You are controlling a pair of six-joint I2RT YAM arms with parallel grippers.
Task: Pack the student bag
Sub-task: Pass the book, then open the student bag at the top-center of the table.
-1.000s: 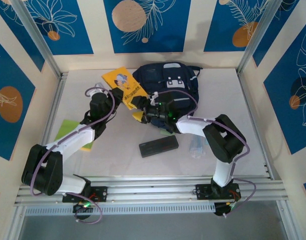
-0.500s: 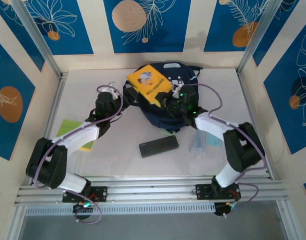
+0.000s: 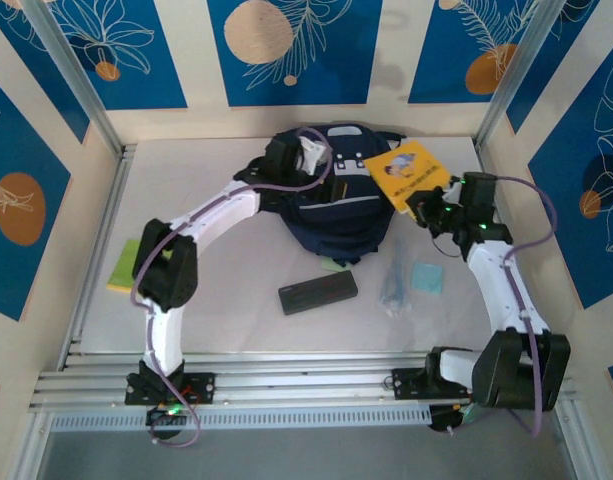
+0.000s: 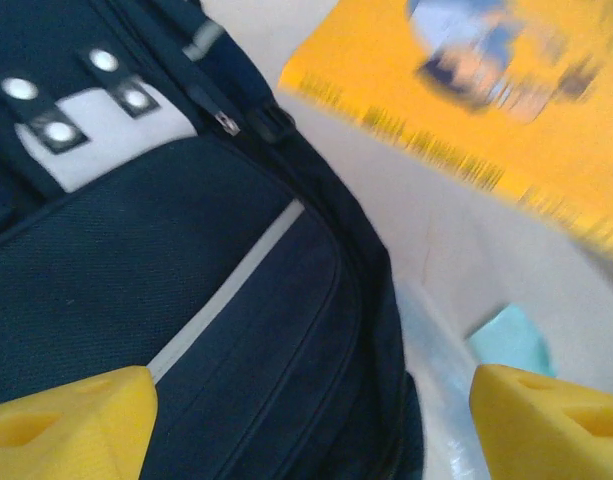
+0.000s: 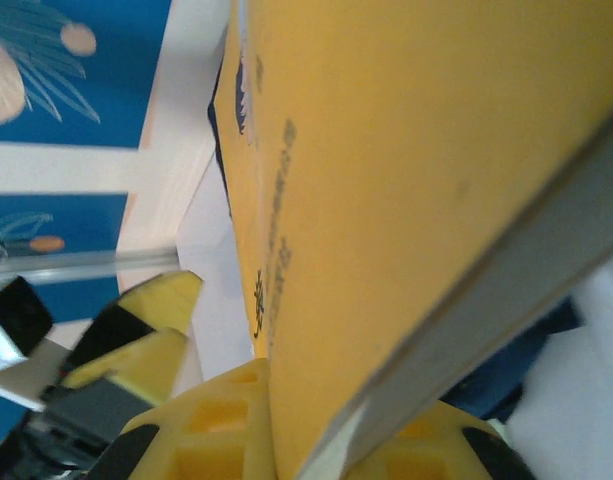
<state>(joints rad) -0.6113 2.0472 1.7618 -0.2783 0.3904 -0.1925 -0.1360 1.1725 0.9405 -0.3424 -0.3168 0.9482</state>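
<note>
Centrally, toward the far side of the worktop [image 3: 226, 300], lies the student bag [image 3: 336, 215], dark navy w/ pale panels, front face up. In the left wrist view the bag [image 4: 186, 300] shows a white patch [image 4: 81, 135] w/ metal studs, a zip line beside it and a thin grey stripe [image 4: 226, 300] running diagonally across the fabric.

The left end effector [image 3: 304, 165] is over the bag's upper left part. Its yellow fingers [image 4: 76, 420] stand wide apart w/ nothing between them but bag fabric below; can't tell if they touch it.

Just beside the bag's right edge, the right end effector [image 3: 426, 205] is clamped on a yellow book [image 3: 406, 175], held tilted above the worktop. In the right wrist view the book's [image 5: 386, 150] cover and pale page edge run between the yellow fingers [image 5: 216, 440], pinched tight. The same book [image 4: 486, 90] appears blurred at upper right in the left wrist view.

Nearer the arms' bases, in front of the bag:
- a black case [image 3: 318, 292] lies flat, apart from the bag.
- a clear packet [image 3: 394, 285] lies to the case's right.
- a teal square [image 3: 426, 277] sits just beside the packet.

Well apart at the left edge, partly under the left arm, lies a green-yellow pad [image 3: 121, 268].
</note>
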